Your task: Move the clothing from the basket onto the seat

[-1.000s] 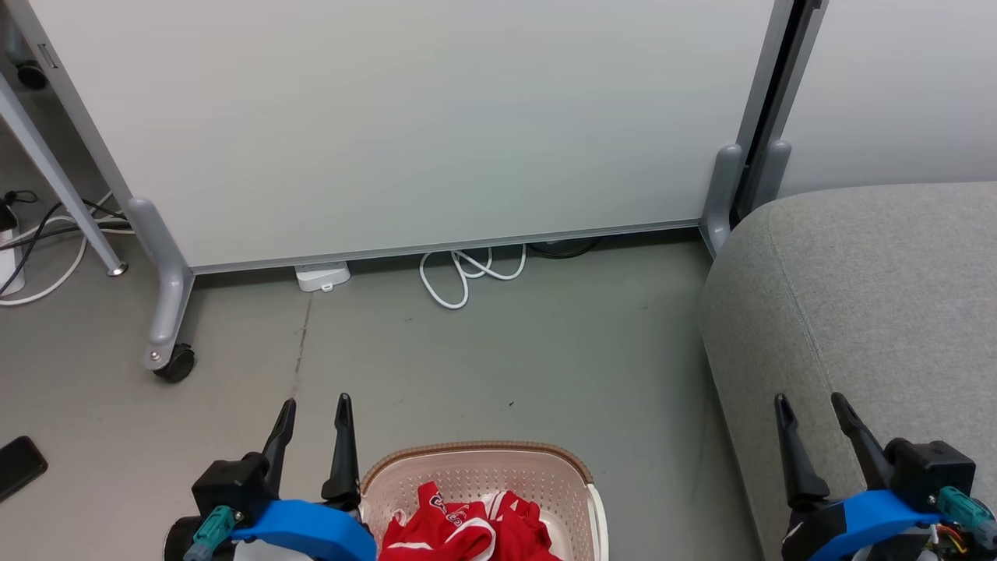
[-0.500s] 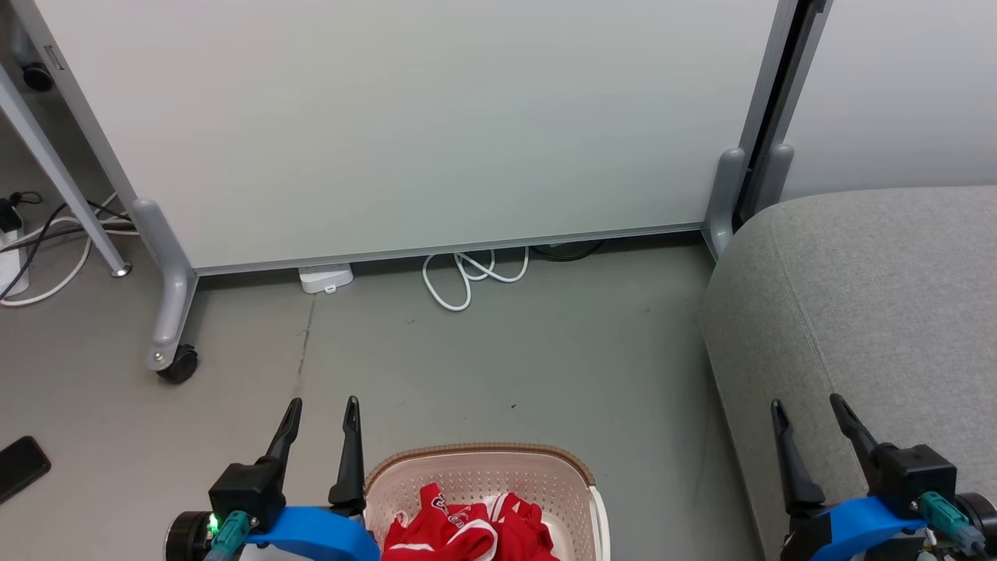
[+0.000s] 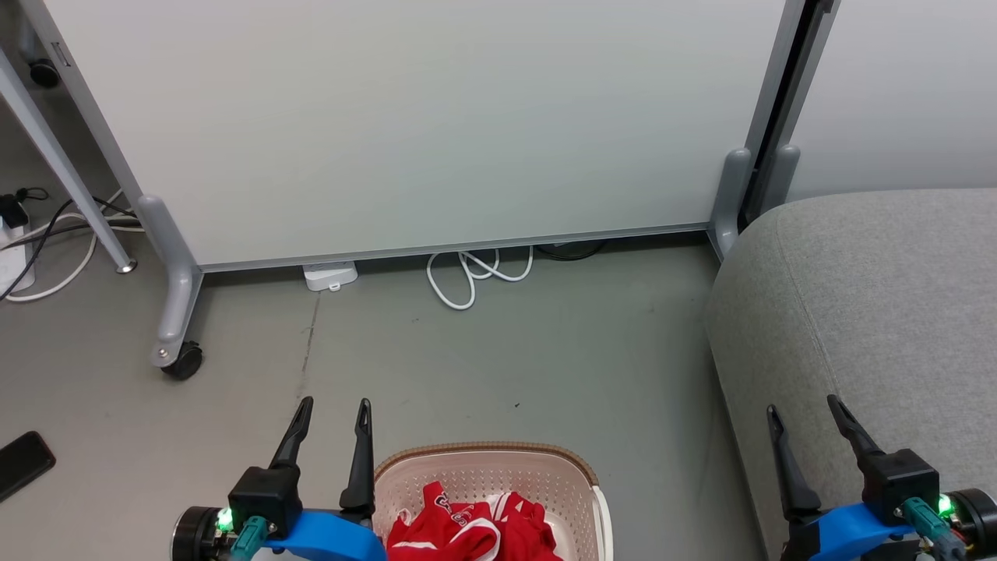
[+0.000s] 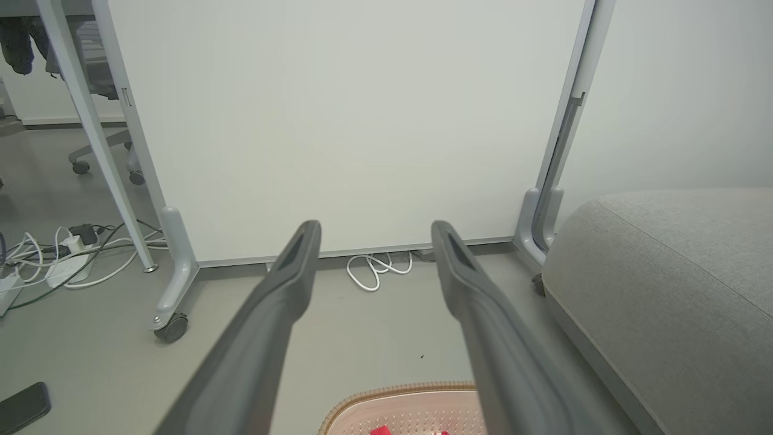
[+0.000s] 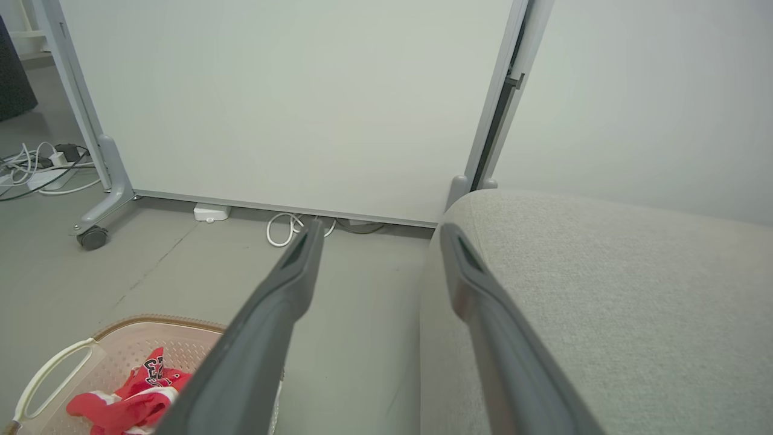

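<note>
Left gripper (image 3: 335, 401) has shifted slightly right, now just left of the basket (image 3: 483, 449). Right gripper (image 3: 801, 403) is over the sofa's (image 3: 880, 312) near edge. Both wide, empty. Red clothing (image 3: 467, 534) is in the basket, on the floor.

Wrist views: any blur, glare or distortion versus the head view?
Left wrist view: long dark fingers loom soft-edged, grey partition posts splay, wide-angle. Right wrist view: same; light grey fabric sofa weave crisp. Head view: flat even light, no glare, red jersey clothing cropped at bottom edge.
</note>
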